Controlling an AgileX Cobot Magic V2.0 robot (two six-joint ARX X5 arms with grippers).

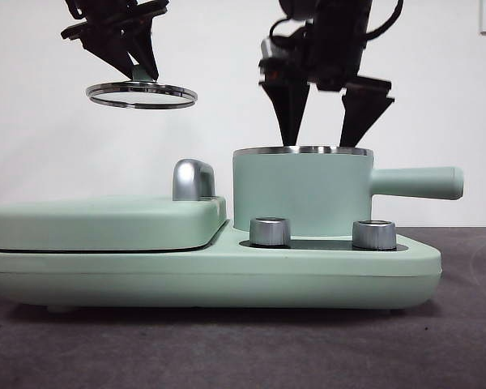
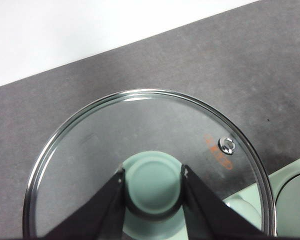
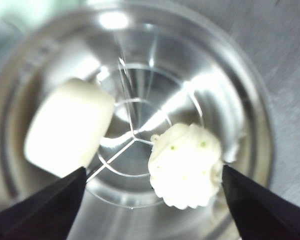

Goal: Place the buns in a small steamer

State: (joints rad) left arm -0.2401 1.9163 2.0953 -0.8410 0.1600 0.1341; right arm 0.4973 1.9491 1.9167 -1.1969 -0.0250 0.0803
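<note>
from across the tabletop the inside of the mint-green cylindrical steamer pot with the steel rim [image 1: 301, 190] is hidden by its own wall, so neither bun shows from the front. only the right wrist view looks down into it, and that picture is soft and full of glare off the steel bottom. there the smooth white rounded-rectangular bun [image 3: 69, 127] lies against one side of the pot floor and the ridged white dome bun with small green specks [image 3: 186, 165] lies toward the other side, the two apart with bare steel between them.

the right claw [image 1: 327, 113] hangs with the tips of its two black jaws just inside the pot's rim, spread wide; they hold nothing, and in its own view [image 3: 150, 200] only their tips show, cut off at the edge, either side of the ridged bun.

the left claw [image 1: 138, 61] is up high over the flat mint-green lidded griddle [image 1: 105, 223], its upper part cut off by the frame. its jaws are pinched on the green knob of the steel-rimmed glass lid [image 2: 150, 170], which hangs level in the air, well clear of the pot. the lid's near edge is cut off in the wrist view.

the pot's long straight handle [image 1: 417, 182] sticks out sideways. the pot sits on the mint-green cooker base [image 1: 227, 279], behind two steel dials [image 1: 270, 231], on the dark grey tabletop [image 1: 243, 348].
</note>
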